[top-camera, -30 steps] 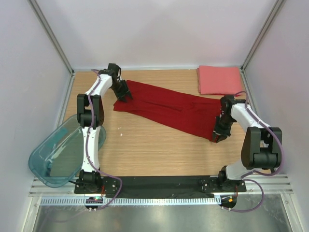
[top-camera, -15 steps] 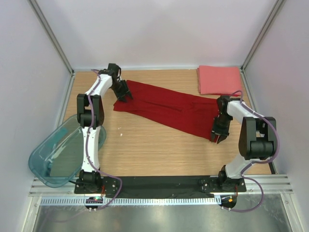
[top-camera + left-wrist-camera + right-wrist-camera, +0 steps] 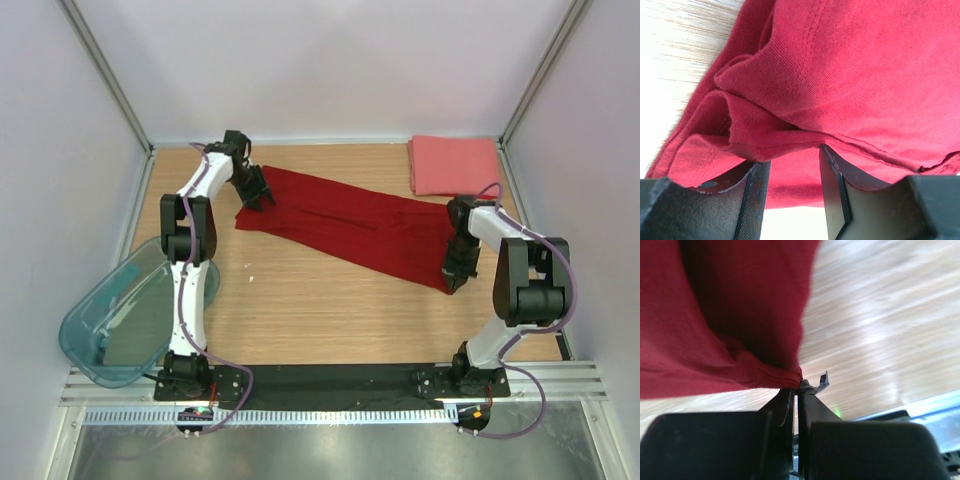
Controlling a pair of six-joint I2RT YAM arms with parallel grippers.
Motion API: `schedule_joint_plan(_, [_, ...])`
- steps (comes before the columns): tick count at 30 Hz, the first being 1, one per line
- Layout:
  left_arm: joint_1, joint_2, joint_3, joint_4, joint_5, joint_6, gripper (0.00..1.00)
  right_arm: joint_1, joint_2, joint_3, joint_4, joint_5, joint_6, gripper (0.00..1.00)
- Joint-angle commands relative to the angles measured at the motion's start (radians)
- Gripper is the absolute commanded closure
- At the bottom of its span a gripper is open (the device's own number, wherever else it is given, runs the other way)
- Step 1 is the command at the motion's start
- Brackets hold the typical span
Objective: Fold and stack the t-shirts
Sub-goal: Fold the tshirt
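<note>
Open room first: the table is boxed by 3 white walls at left, back and right, with the 2 arm bases along the near edge. The widest bare wood is the near middle, between the red shirt and the bases; a smaller bare strip runs behind the shirt at far centre. 1 teal bin sits at the near left, tilted, hanging past the table's left edge, well apart from both shirts. We count 2 shirts. The red shirt lies on the wood as a long diagonal band from far left to mid right, mostly flat, with long edges fairly straight and seams and a bunched fold at its left end. The pink shirt is a neat folded rectangle in the far right corner, close to the back and right walls. Its near edge is just beside the red shirt's right end; we cannot tell if they touch. 2 grippers: the left gripper is over the red shirt's far left end, jaws apart at a middling width, and the bunched fold sits at the tips, nothing clearly clamped. The right gripper is at the red shirt's near right corner, jaws pressed together, pinching the hem at the fingertips.
</note>
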Motion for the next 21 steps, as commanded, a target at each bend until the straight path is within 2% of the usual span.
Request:
schedule_joint_plan(1, [0.01, 0.058, 0.017, 0.003, -0.076, 0.02, 0.55, 0.014, -0.002, 0.055, -0.076, 0.223, 0.077, 0.99])
schedule_joint_plan(4, [0.021, 0.065, 0.013, 0.005, -0.076, 0.02, 0.55, 0.055, -0.003, 0.07, -0.119, 0.405, 0.169, 0.99])
schedule_joint_plan(6, [0.028, 0.068, 0.011, 0.009, -0.075, 0.02, 0.55, 0.071, 0.017, 0.064, -0.121, 0.446, 0.186, 0.99])
schedule_joint_plan(16, [0.034, 0.058, 0.034, 0.0, -0.066, 0.047, 0.54, 0.075, 0.054, -0.007, -0.075, 0.362, 0.2, 0.97])
schedule_joint_plan(21, [0.034, -0.023, 0.022, -0.006, -0.081, 0.058, 0.48, 0.072, 0.031, 0.065, -0.092, 0.322, 0.142, 0.71])
